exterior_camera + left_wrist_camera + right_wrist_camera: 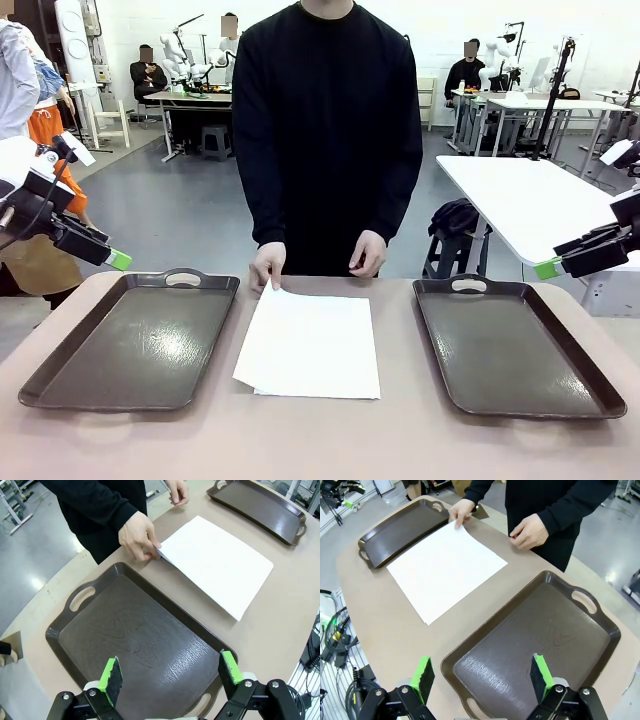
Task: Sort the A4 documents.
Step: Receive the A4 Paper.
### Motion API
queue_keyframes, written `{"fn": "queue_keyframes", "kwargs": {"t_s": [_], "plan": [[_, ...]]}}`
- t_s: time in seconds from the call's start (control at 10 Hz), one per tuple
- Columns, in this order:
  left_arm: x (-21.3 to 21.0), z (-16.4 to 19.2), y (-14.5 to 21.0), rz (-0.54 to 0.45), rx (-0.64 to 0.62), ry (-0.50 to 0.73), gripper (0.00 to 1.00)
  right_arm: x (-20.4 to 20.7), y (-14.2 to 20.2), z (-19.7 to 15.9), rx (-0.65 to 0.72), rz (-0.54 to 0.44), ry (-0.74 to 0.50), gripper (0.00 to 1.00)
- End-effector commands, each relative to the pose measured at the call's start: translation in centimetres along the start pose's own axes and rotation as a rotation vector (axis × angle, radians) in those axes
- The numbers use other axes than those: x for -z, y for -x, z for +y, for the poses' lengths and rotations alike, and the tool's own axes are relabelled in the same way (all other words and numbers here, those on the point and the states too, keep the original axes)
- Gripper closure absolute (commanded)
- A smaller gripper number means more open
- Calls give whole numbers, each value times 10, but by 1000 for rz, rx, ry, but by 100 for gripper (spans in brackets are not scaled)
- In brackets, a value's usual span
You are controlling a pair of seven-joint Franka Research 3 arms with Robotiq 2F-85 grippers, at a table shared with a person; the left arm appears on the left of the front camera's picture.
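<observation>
Left gripper (172,672) and right gripper (480,675) hung spread and empty above the table (320,440), whose left tray (130,345) and right tray (510,350) lay bare, so sorting looked unstarted: the A4 documents (312,345) sat stacked between them, a person's hand (267,266) touching one far corner.

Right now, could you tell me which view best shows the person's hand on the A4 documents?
The left wrist view: the person's hand holds a corner of the A4 documents close up, layered sheet edges visible. The front view shows that contact smaller, at the far left corner; the right wrist view, farther off.
</observation>
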State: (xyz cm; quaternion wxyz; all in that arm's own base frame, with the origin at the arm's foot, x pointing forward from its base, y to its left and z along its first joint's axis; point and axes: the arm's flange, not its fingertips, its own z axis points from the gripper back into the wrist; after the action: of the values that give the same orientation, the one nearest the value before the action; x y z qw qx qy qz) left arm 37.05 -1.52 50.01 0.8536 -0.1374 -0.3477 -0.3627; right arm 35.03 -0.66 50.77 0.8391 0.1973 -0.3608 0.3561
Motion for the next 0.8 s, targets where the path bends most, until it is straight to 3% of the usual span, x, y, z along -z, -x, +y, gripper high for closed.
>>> {"fn": "queue_keyframes", "kwargs": {"t_s": [0.0, 0.7], "plan": [[0, 2, 2, -9, 6, 7, 0, 1, 1, -1, -5, -9, -18, 0], [0, 2, 2, -9, 6, 7, 0, 1, 1, -1, -5, -9, -18, 0]]}}
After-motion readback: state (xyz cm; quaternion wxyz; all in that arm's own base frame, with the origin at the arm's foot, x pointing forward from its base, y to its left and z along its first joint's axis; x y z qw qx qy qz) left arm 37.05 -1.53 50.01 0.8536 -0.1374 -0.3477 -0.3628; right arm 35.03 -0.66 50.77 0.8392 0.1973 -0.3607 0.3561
